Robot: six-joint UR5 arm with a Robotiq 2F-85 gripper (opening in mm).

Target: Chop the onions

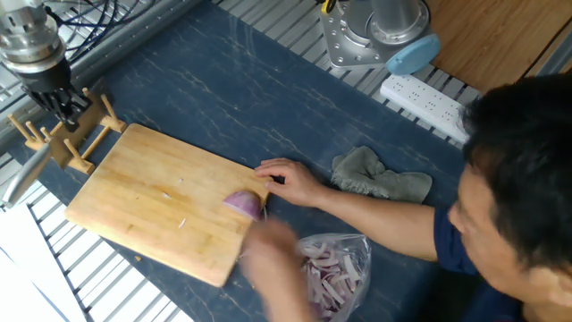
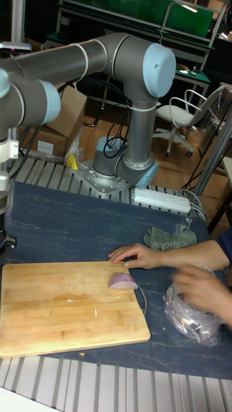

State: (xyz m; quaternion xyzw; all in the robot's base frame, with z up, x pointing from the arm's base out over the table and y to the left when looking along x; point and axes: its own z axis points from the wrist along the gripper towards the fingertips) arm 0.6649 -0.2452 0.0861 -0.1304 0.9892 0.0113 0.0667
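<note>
A glossy purple onion half lies at the right end of the wooden cutting board. A person's hand rests just beyond it at the board's corner. Their other hand is a blur over the bag of onion strips. A few pale slivers lie on the board. My gripper hangs off the board's far left end, shut on a knife whose grey handle slants down to the left. Most of the arm shows in the tall view.
A wooden peg rack stands under the gripper, beside the board. A grey cloth and a white power strip lie to the right. The arm's base sits at the back. The person's head fills the right.
</note>
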